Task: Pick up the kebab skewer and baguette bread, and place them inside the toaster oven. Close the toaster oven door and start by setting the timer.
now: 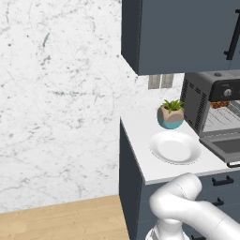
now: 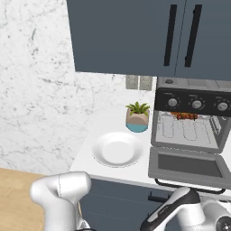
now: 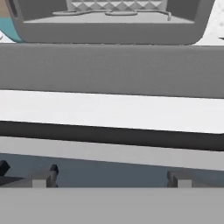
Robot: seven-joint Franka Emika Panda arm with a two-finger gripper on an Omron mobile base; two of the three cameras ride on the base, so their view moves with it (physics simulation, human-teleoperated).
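Toaster oven (image 2: 194, 106) on counter, toaster oven door (image 2: 187, 166) folded down flat; kebab skewer (image 2: 185, 116) at rack's rear.

White counter (image 2: 103, 173) carries plate (image 2: 117, 150), potted plant (image 2: 137, 117), toaster oven (image 2: 191, 119).

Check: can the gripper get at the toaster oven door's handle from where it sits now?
Probably yes. The gripper is open just below the dark bar handle of the lowered toaster oven door, with nothing between them.

The white arm (image 1: 187, 206) is folded low, its elbow bent below the tabletop edge in both base views. In the hand view the tool (image 3: 111, 177) points level, with its two dark fingertips (image 3: 48, 173) spread wide, holding nothing.
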